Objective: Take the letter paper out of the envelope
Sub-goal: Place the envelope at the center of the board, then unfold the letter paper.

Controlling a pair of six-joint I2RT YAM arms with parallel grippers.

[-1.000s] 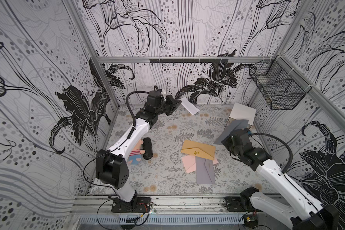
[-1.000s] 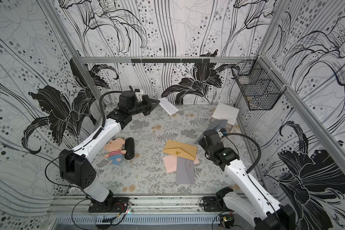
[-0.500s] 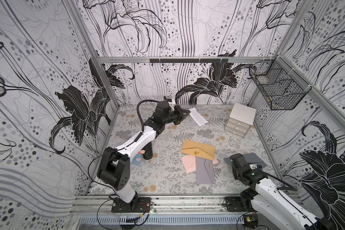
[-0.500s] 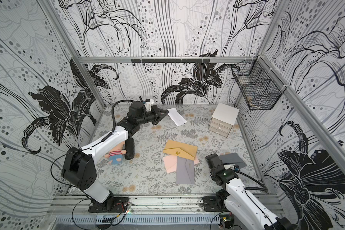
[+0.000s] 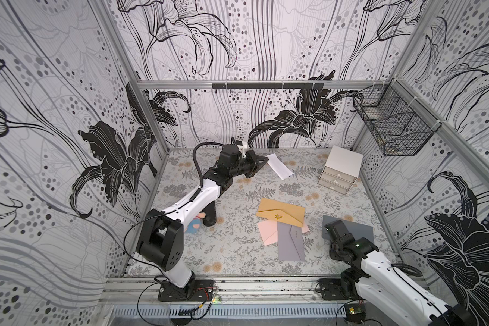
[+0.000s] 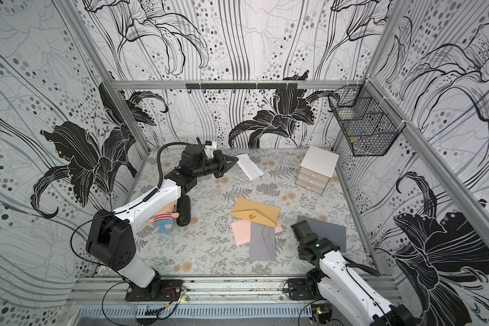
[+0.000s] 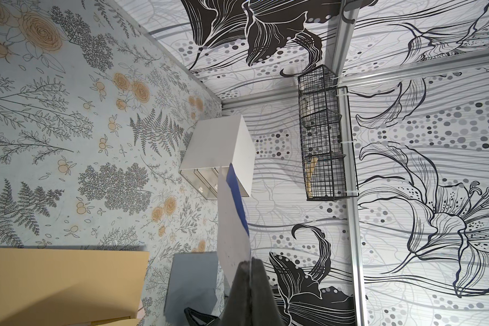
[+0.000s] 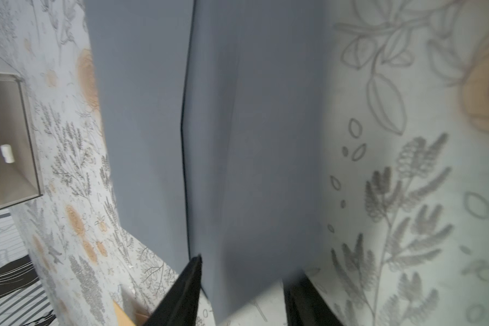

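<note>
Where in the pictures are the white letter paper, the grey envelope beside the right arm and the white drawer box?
letter paper [image 5: 279, 167]: in a top view, middle of the sheet.
grey envelope [image 5: 356, 231]: in a top view, its bare flat face.
drawer box [image 5: 344, 161]: in a top view, its white top.

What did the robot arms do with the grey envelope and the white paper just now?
The right gripper carried the dark grey envelope down from beside the little drawers to the front right of the table, laid it flat and opened. The left gripper, shut on the white letter paper, swung it slightly toward the drawers. The tan envelope, pink envelope, lighter grey envelope, drawers and doll stayed put.
</note>
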